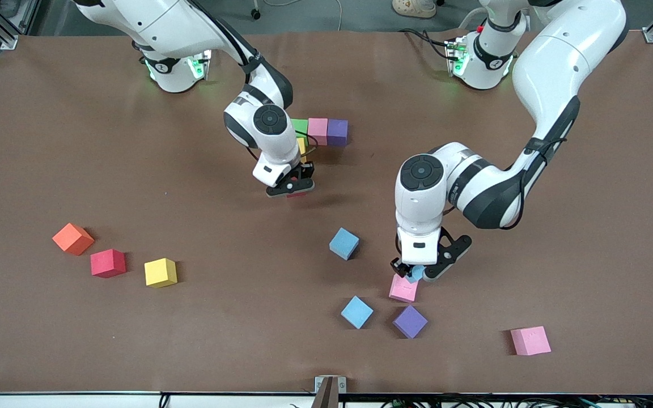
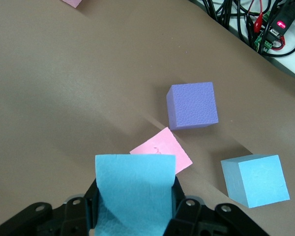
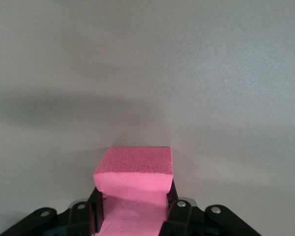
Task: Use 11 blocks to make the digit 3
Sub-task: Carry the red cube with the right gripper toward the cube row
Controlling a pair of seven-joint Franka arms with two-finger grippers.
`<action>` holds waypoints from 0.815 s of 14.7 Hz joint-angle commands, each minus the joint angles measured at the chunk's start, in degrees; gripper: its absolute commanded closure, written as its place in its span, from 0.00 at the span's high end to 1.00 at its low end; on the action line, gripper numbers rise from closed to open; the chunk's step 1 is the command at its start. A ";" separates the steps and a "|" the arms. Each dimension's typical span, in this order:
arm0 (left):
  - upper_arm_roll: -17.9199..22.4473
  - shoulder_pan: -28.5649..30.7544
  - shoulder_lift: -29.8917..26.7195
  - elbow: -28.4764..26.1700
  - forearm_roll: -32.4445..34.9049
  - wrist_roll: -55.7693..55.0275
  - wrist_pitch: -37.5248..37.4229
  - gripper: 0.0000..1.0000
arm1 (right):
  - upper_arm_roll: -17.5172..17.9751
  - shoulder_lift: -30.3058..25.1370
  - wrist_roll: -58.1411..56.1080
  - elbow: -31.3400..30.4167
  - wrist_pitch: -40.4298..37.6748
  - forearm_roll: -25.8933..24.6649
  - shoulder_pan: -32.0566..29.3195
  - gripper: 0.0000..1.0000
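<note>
My left gripper [image 1: 415, 276] is shut on a light blue block [image 2: 135, 191] and holds it high above a pink block [image 1: 403, 289], which also shows in the left wrist view [image 2: 162, 152]. My right gripper [image 1: 291, 188] is shut on a pinkish-red block [image 3: 133, 172] over bare table, close to a started row of green [image 1: 299, 125], pink [image 1: 318, 130] and purple [image 1: 337, 132] blocks. A yellow block [image 1: 301, 145] touches the row and is partly hidden by the right arm.
Loose blocks lie about: two light blue [image 1: 344, 243] [image 1: 356, 311], purple [image 1: 410, 321], pink [image 1: 530, 340], and toward the right arm's end red [image 1: 107, 263], yellow [image 1: 160, 272] and an orange cube [image 1: 72, 238].
</note>
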 commanded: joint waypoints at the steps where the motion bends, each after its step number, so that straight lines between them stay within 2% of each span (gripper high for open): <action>1: 0.18 -0.23 -0.39 -0.01 -0.63 0.37 -0.44 0.08 | 0.53 -1.67 -1.07 -3.47 0.51 1.46 0.03 0.40; 3: 0.18 -0.23 -0.39 -0.01 -0.63 0.37 -0.44 0.08 | 1.58 -1.76 -1.07 -4.17 0.51 1.46 0.03 0.40; 12: 0.18 -0.23 -0.30 -0.01 -0.54 0.37 -0.44 0.08 | 2.20 -1.67 -1.07 -5.05 0.51 3.92 0.03 0.40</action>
